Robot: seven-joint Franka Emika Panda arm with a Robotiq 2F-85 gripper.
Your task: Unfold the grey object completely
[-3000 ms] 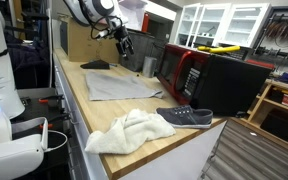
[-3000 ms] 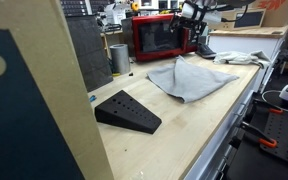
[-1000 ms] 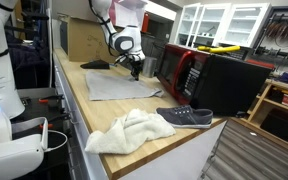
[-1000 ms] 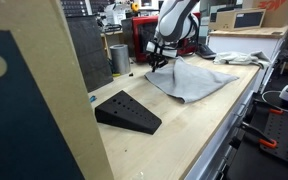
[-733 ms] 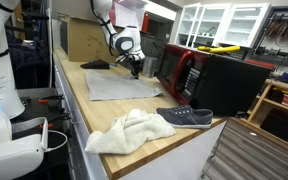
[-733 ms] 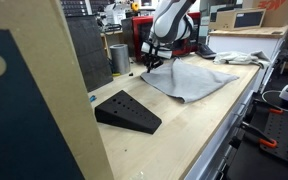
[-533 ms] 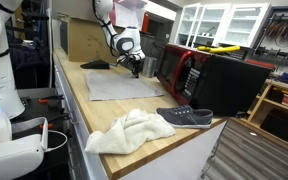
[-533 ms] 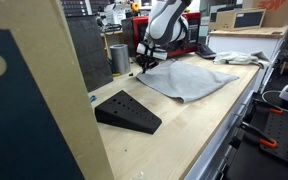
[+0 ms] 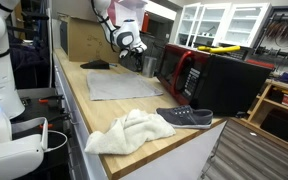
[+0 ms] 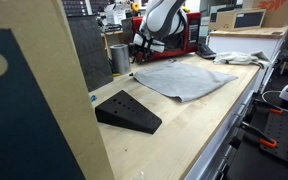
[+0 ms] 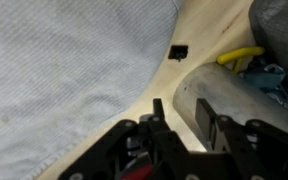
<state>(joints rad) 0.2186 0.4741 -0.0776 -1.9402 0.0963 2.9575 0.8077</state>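
Observation:
The grey object (image 9: 119, 85) is a thin light-grey cloth lying flat on the wooden bench, and it also shows in an exterior view (image 10: 181, 78). In the wrist view the grey object (image 11: 54, 70) fills the upper left, with its edge curving past my fingers. My gripper (image 9: 138, 52) hangs a little above the cloth's far corner near the microwave; in an exterior view the gripper (image 10: 142, 55) sits over the corner beside the metal cup. From the wrist, the gripper (image 11: 182, 112) is open, with only bare bench between its fingers.
A white fluffy towel (image 9: 129, 131) and a dark shoe (image 9: 185, 117) lie at the bench's near end. A red microwave (image 9: 180, 68) stands along the back. A metal cup (image 10: 119, 57) and a black wedge (image 10: 126, 111) sit past the cloth's corner.
The gripper pulled the cloth's corner outward toward the cup, flattening it, then opened, let the corner go and lifted a little.

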